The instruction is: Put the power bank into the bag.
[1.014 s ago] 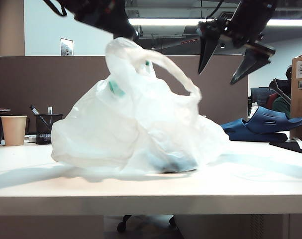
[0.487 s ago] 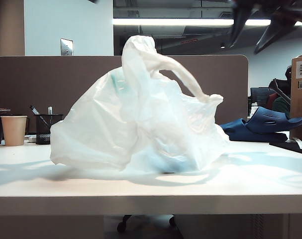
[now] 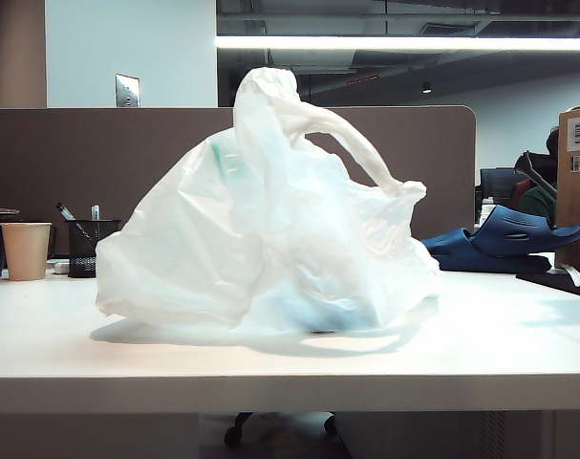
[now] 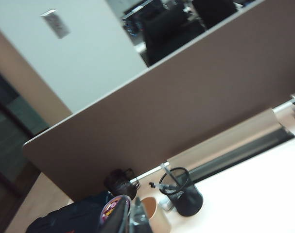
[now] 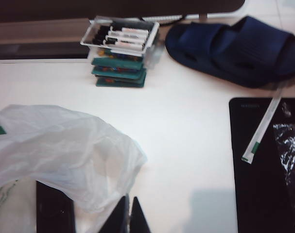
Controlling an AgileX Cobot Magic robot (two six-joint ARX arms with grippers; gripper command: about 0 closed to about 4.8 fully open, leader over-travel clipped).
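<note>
One bag [image 3: 261,249] sits crumpled on the white worktop [image 3: 500,354], one power bank [image 5: 54,208] inside; two blue sandals [image 5: 234,43] beyond. Left gripper [image 4: 129,216] and right gripper [image 5: 127,216], fingers pressed together, hold nothing.

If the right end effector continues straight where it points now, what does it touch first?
Probably the bag: the shut right end effector points toward its crumpled edge, though depth is unclear.

I count one big white plastic bag [image 3: 261,249], two dark blue rubber sandals [image 5: 237,43], one tan paper cup [image 3: 27,250], one black mesh pen pot [image 3: 87,246], and one clear box of marker pens [image 5: 120,36].
</note>
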